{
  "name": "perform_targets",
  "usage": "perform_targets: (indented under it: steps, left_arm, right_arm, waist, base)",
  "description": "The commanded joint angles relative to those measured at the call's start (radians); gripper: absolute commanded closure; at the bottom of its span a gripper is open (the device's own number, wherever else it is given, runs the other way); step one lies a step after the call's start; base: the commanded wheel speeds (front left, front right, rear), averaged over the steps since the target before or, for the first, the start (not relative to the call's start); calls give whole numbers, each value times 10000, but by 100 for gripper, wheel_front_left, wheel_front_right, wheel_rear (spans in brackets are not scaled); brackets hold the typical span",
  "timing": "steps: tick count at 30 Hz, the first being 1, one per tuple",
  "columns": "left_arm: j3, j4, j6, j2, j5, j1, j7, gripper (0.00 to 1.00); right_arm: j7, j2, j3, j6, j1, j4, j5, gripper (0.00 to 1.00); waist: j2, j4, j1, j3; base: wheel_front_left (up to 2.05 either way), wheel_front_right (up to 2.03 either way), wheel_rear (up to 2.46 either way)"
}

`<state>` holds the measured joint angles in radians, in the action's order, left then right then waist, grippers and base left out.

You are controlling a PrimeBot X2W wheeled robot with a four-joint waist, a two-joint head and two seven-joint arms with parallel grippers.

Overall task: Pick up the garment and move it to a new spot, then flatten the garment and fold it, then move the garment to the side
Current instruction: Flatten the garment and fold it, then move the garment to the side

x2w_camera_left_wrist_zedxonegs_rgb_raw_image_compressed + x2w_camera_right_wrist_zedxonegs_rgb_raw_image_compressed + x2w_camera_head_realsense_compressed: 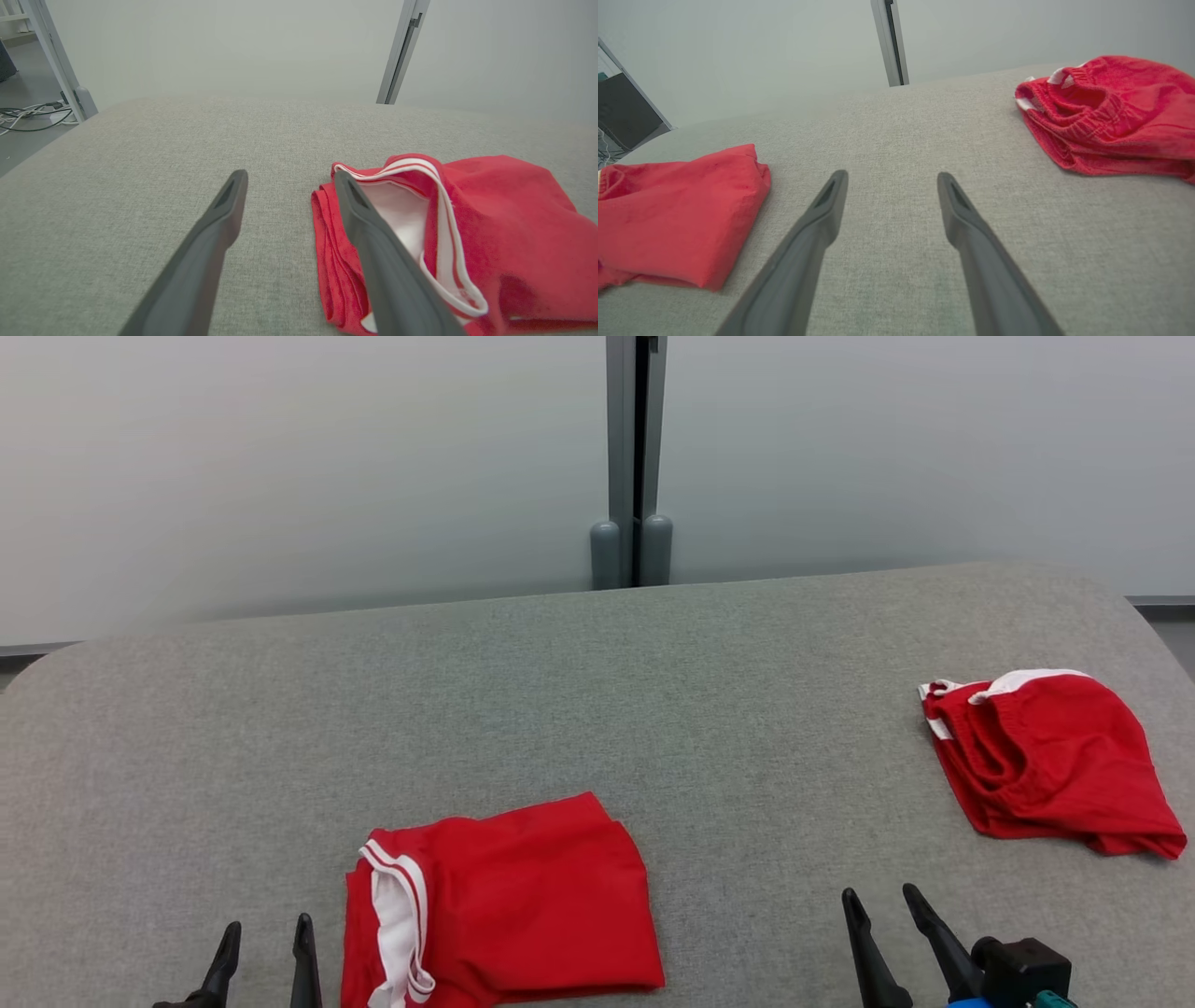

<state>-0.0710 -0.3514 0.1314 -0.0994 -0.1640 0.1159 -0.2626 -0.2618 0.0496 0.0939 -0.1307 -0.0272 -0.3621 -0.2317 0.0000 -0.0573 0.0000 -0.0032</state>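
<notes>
**Q:** What was the setting?

**A:** A grey fabric-topped table [597, 709] ran back to a pale wall. A grey upright post [635, 448] stood at the table's far edge, near the middle.

**Q:** Where were the garments?

**A:** Two red pieces lay on the table, well apart. A folded red garment [504, 905], with white stripes along one open edge, lay flat on the near side of the post and slightly to its left. A bunched red garment [1050, 765], with an elastic waistband and white trim, lay loosely heaped well to the right of the post. It was closer to the post's end of the table than the folded one.

**Q:** And the robot's hands?

**A:** The left gripper [266, 926] was at the near side, farther left of the post than the folded garment. Its two dark fingers were spread apart and held nothing. Seen from its wrist camera, one finger crossed in front of the garment's striped edge, and whether it touched the cloth could not be told. The right gripper [878, 892] was at the near side, right of the post and short of the bunched garment. Its fingers were likewise spread wide and empty, over bare grey fabric.
</notes>
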Motion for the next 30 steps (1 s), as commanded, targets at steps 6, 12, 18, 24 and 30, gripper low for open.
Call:
perform_targets:
  steps: [6, 12, 18, 24, 30]
  left_arm:
    - [309, 83, -19, -118, -103, -190, -20, 0]
    - [605, 159, -19, -250, -282, -305, -20, 0]
    - [989, 196, -19, -546, -588, -540, -20, 0]
    - [1249, 151, -19, -818, -927, -768, -20, 0]
    - [1327, 227, -19, -982, -1153, -864, -20, 0]
  right_arm:
    - [-40, 29, 538, 0, 384, -307, -347, 0]
    - [-40, 32, 1331, 0, 1175, -993, -871, 0]
    - [-40, 35, 1582, 0, 2502, -1991, -1447, 0]
    - [-40, 31, 2207, -2, 3365, -3400, -2363, 0]
    - [-11, 9, 3036, -2, 3480, -4579, -3469, 0]
  waist:
    - [0, 543, 0, 118]
    - [0, 1177, 0, 349]
    - [0, 1952, 0, 791]
    - [0, 2621, 0, 1126]
    - [0, 2867, 0, 1300]
  base:
    - [0, 0, 0]
    - [0, 0, 0]
    - [0, 0, 0]
    - [0, 0, 0]
    - [0, 0, 0]
